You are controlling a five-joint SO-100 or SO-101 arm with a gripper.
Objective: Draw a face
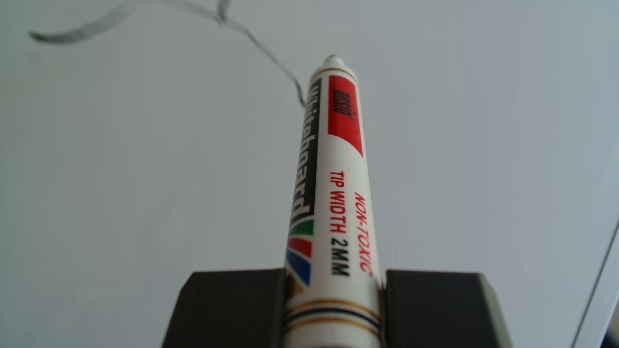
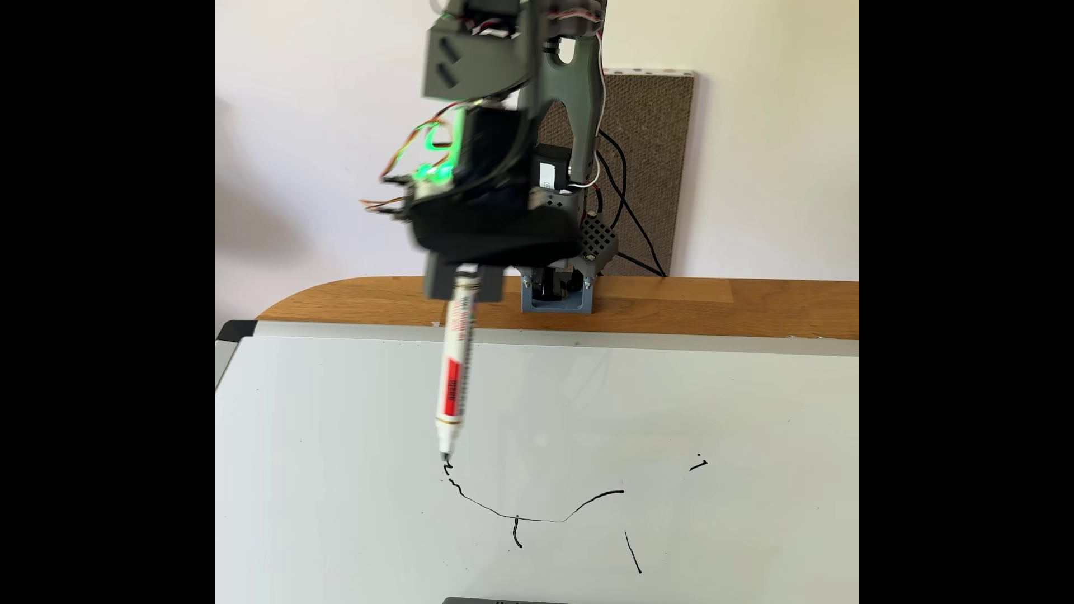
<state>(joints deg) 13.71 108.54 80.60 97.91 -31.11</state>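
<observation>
My gripper (image 2: 464,284) is shut on a white whiteboard marker (image 2: 455,371) with a red label, also seen lengthwise as the marker (image 1: 335,187) between two dark fingers (image 1: 227,308) in the other view. The marker points down at the whiteboard (image 2: 325,493), its tip at the left end of a thin black curved stroke. The face (image 2: 523,517) is a long curve plus short separate marks at lower middle and right; the face's curved line (image 1: 261,43) runs to the marker tip in the other view.
The whiteboard lies on a wooden table (image 2: 697,308), its grey frame (image 2: 639,342) along the far side. The arm's base (image 2: 558,296) is clamped at the table's back edge, with cables and a brown panel (image 2: 651,174) against the wall behind.
</observation>
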